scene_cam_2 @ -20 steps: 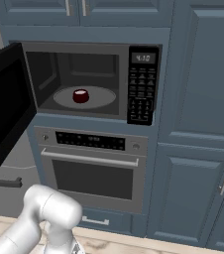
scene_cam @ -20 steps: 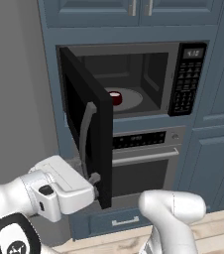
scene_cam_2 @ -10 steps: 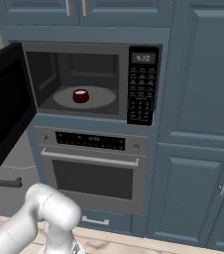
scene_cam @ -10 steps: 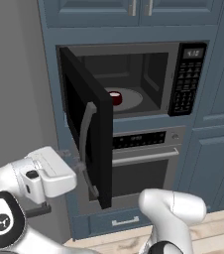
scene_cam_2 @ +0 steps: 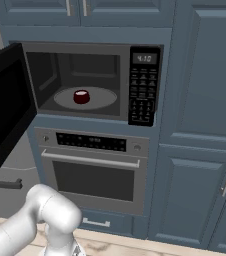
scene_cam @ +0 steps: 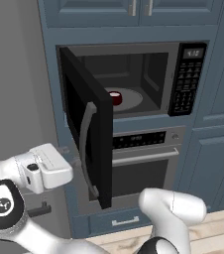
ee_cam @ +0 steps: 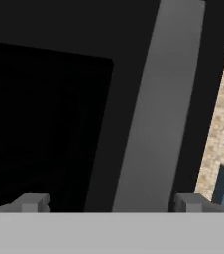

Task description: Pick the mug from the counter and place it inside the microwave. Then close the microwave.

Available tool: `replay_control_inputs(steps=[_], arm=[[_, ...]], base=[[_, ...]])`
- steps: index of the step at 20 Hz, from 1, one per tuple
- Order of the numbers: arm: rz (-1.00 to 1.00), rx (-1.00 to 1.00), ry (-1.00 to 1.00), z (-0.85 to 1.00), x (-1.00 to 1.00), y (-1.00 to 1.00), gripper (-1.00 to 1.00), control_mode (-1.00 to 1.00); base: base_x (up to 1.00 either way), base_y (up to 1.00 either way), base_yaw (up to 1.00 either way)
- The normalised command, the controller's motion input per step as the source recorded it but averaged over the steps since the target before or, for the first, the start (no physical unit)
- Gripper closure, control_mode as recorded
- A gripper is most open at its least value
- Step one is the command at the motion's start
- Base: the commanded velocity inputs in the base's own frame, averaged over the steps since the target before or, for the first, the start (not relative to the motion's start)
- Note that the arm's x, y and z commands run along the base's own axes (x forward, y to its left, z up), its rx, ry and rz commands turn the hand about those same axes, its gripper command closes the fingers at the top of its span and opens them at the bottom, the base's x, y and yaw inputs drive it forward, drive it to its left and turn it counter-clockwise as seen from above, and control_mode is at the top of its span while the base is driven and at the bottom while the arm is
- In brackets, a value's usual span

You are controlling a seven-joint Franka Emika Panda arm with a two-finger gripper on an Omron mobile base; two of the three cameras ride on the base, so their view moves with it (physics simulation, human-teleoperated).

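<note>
mug [scene_cam_2: 81, 96] sitting on the turntable, centre-left of the right base frame, inside the microwave [scene_cam_2: 92, 82] | gripper [ee_cam: 109, 201] gaping wide, holding nothing, facing the door [scene_cam: 86, 131] just beside its handle [scene_cam: 85, 149] | door looking rigid, hinged, light to swing: pushing on the flat panel near the handle edge seems best

I see a wall of blue-grey panelled cabinets [scene_cam_2: 200, 90] running floor to ceiling, with two upper cabinet doors [scene_cam: 139, 10] carrying short silver handles. Below sits a built-in steel oven [scene_cam_2: 97, 172] with a dark window and a horizontal silver handle, and a narrow blue-grey drawer [scene_cam_2: 97, 222] beneath it. A grey fridge [scene_cam: 12, 84] stands at the left. The floor is light wood planking [scene_cam: 218, 230]. Lighting looks even and soft.
</note>
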Motion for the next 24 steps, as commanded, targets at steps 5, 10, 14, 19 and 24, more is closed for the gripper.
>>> replay_control_inputs(steps=[5, 10, 14, 19, 24], arm=[[0.0, 0.0, 0.0, -0.03, 0.25, -0.13, -1.0, -1.0], [0.01, 0.0, 0.0, 0.0, 0.31, -0.27, -1.0, -1.0], [0.02, 0.0, 0.0, 0.0, 0.29, -0.3, -1.0, -1.0], [0.02, 0.0, 0.0, 0.0, 0.34, -0.3, -1.0, -1.0], [0.04, 0.0, -0.02, 0.0, 0.38, -0.38, -1.0, -1.0]], base=[[0.0, 0.0, 0.0], [0.0, 0.0, 0.0], [0.0, 0.0, 0.0], [0.0, 0.0, 0.0], [0.0, 0.0, 0.0]])
